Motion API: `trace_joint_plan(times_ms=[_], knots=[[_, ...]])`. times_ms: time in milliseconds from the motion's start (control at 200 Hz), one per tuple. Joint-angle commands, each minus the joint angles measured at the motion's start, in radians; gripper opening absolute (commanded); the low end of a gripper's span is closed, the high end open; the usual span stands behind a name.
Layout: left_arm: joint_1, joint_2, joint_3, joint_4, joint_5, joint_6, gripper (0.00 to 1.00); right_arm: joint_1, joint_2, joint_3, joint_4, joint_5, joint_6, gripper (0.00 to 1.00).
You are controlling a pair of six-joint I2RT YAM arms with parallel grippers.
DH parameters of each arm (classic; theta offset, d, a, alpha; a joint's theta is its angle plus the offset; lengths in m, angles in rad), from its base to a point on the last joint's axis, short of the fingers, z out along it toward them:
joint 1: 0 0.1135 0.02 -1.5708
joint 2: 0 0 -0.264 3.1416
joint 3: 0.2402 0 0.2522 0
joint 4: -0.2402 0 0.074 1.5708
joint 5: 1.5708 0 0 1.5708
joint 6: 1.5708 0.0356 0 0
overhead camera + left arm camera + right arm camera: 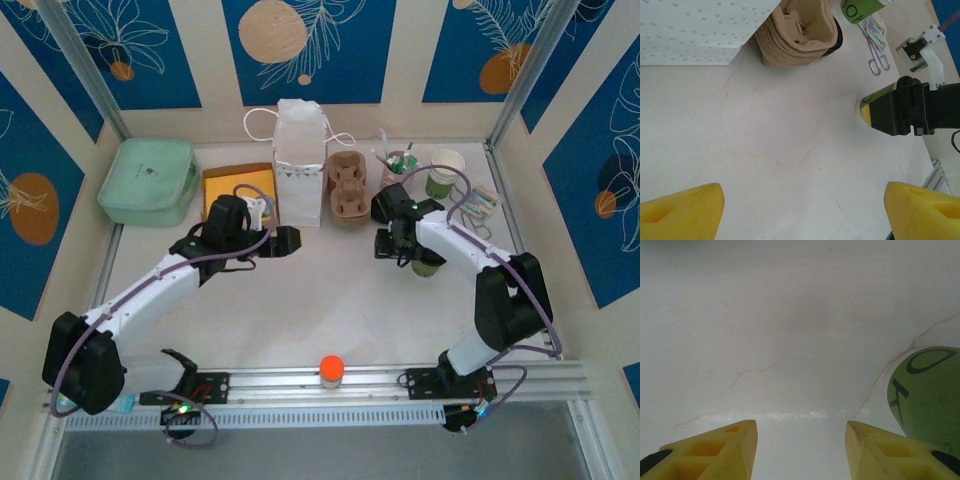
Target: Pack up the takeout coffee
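Observation:
The takeout coffee (429, 266) is a green-sided cup standing on the white table, its top hidden under my right arm. In the right wrist view the cup (925, 392) is just outside the right finger, not between the jaws. My right gripper (801, 425) is open over bare table, low beside the cup (391, 247). The left wrist view has the cup (871, 104) partly behind that black gripper. My left gripper (802, 194) is wide open and empty, and it hovers left of centre (289, 240), facing the right one.
A white paper bag (298, 160) stands at the back, with a brown cup carrier (348, 190) to its right. Further right are a pink cup of sticks (397, 165), a lidless green-and-white cup (445, 172) and scissors (877, 52). A mint case (148, 180) and a yellow box (236, 184) lie back left.

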State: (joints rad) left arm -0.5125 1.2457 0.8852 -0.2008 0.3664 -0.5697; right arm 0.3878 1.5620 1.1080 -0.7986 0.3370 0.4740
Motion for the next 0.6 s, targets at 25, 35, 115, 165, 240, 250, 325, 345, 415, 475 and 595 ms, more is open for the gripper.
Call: trace_joint_plan(times_ms=[25, 35, 115, 165, 240, 250, 325, 345, 415, 475, 595], knots=[[0.009, 0.0, -0.009, 0.015, 0.02, 0.004, 0.83, -0.04, 0.009, -0.025, 0.003, 0.01, -0.016, 0.5], [0.009, 0.0, -0.009, 0.015, 0.019, 0.004, 0.83, -0.044, 0.009, -0.026, 0.003, 0.011, -0.017, 0.5], [0.009, -0.003, -0.009, 0.01, 0.019, 0.008, 0.83, -0.073, -0.001, -0.035, -0.002, 0.014, -0.021, 0.5], [0.009, -0.005, -0.01, 0.006, 0.017, 0.011, 0.83, -0.089, -0.011, -0.04, -0.004, 0.01, -0.024, 0.5], [0.009, -0.009, -0.012, 0.001, 0.013, 0.017, 0.83, -0.102, -0.031, -0.048, -0.006, 0.006, -0.027, 0.5], [0.01, -0.009, -0.012, 0.001, 0.013, 0.019, 0.84, -0.102, -0.035, -0.048, -0.008, 0.005, -0.027, 0.5], [0.012, -0.014, -0.017, 0.0, 0.014, 0.022, 0.83, -0.096, -0.057, -0.043, -0.014, -0.014, -0.026, 0.5], [0.013, -0.016, -0.019, 0.0, 0.015, 0.023, 0.83, -0.09, -0.064, -0.039, -0.016, -0.021, -0.025, 0.5], [0.018, -0.029, -0.026, 0.002, 0.018, 0.025, 0.84, -0.074, -0.085, -0.022, -0.022, -0.041, -0.018, 0.5], [0.026, -0.048, -0.037, 0.003, 0.02, 0.03, 0.84, -0.063, -0.099, -0.001, -0.03, -0.065, -0.011, 0.5], [0.075, -0.118, -0.072, 0.0, 0.022, 0.034, 0.84, -0.069, -0.119, 0.031, 0.009, -0.165, 0.004, 0.5]])
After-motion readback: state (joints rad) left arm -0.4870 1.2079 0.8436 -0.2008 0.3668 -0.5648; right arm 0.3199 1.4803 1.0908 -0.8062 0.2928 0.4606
